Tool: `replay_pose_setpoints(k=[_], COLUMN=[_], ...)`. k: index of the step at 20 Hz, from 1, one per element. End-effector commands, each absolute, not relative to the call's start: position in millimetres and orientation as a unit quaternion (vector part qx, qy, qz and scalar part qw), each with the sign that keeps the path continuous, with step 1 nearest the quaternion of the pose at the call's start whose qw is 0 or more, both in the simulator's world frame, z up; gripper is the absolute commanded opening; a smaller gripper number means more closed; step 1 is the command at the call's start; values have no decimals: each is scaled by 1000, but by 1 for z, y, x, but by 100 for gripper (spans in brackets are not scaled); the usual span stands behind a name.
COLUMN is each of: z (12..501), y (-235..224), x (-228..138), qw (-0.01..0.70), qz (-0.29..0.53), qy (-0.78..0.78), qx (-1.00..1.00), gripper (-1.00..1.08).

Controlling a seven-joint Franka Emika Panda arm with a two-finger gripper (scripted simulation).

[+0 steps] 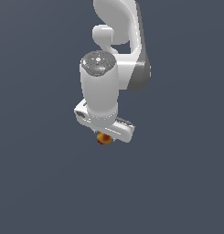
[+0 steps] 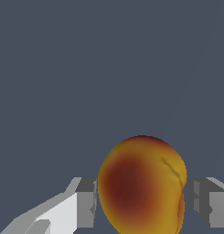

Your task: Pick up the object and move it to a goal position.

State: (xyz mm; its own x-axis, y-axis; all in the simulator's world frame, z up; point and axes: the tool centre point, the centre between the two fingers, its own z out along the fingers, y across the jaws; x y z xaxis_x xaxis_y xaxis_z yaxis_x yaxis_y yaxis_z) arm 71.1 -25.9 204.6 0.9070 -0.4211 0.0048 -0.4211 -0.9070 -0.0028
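The object point(image 2: 141, 185) is a roundish orange-yellow lump with a red-brown patch. In the wrist view it sits between the two grey fingertips of my gripper point(image 2: 143, 203). One pad point(image 2: 87, 203) and the other pad point(image 2: 200, 201) stand right against its sides. In the exterior view the object point(image 1: 103, 138) peeks out just under the white hand, and the gripper point(image 1: 104, 135) points down over it. The fingers themselves are hidden by the hand in that view.
Only a plain dark grey-blue surface point(image 1: 40, 183) shows all around. The white arm point(image 1: 118, 41) rises behind and above the hand. No other objects or edges show.
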Motion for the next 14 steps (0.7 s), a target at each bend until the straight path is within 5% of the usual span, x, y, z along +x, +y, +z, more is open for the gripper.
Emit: replay_pose_setpoints(k=[1, 14], z=[217, 247], y=[-29, -38], x=[81, 110], qw=[1, 0], qz=[-2, 0], qy=[216, 217], qx=[-976, -976], gripper=[-100, -100])
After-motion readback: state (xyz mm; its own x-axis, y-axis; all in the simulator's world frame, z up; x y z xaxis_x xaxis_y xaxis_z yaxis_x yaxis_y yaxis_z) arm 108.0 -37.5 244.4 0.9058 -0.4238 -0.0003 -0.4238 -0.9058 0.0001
